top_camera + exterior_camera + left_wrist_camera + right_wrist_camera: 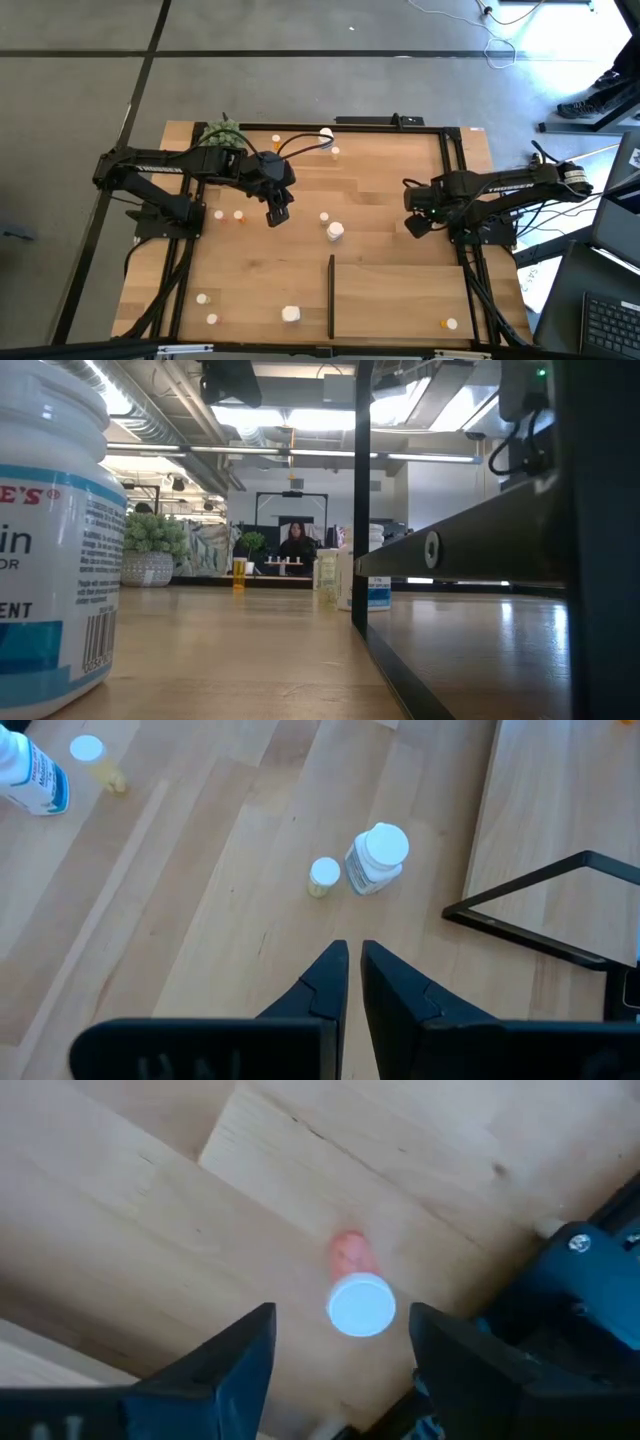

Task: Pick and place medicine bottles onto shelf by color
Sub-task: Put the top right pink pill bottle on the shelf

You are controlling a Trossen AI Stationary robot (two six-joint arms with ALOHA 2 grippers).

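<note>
Left gripper (277,213): fingers pressed together, empty, above mid-table
Right gripper (340,1345): fingers spread, above an orange bottle (356,1288) standing free on the wood
White bottle (335,232): mid-table, beside a small capped bottle (324,216)
Shelf (400,295): near edge, right

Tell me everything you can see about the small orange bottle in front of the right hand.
The small orange bottle is a translucent orange-pink vial, plastic by its look, with a round white cap. It stands upright on the light wood surface, seen nearly from above, so the cap hides most of the body. It sits between the spread fingers of the right hand, which is open; neither finger touches it. No label is visible. Nothing else rests against it.
</note>
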